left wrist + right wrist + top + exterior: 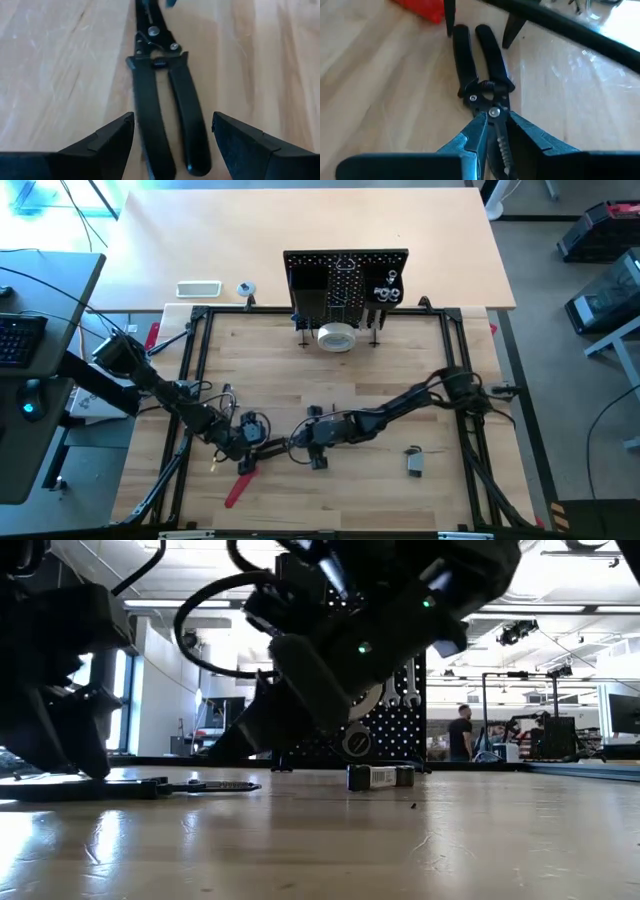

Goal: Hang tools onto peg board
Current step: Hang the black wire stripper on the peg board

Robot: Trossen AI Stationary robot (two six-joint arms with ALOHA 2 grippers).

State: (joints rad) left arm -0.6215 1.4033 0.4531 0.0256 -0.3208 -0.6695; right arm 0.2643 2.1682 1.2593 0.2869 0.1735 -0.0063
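Dark-handled pliers [278,444] lie flat on the wooden table near its front middle. My right gripper [495,125] is slightly open just above their head end. My left gripper [172,122] is open; its fingers [112,137] stand on either side of the two handles [170,115] without touching them. In the high view the left gripper [256,442] comes from the left and the right gripper [306,442] from the right. The black peg board [345,280] stands upright at the far edge. My right gripper has its two fingers above the pliers' head [496,136], just past the pivot screw. The fingers slant down from the table's right side and point along the tool. The handles [470,55] point away toward the left gripper and rest on the table.
A red-handled tool [240,488] lies near the front left. A small tape measure [413,462] lies at the right. A white tape roll [336,337] lies at the peg board's foot. Silver wrenches [388,288] hang on the board. A person [462,732] stands far behind.
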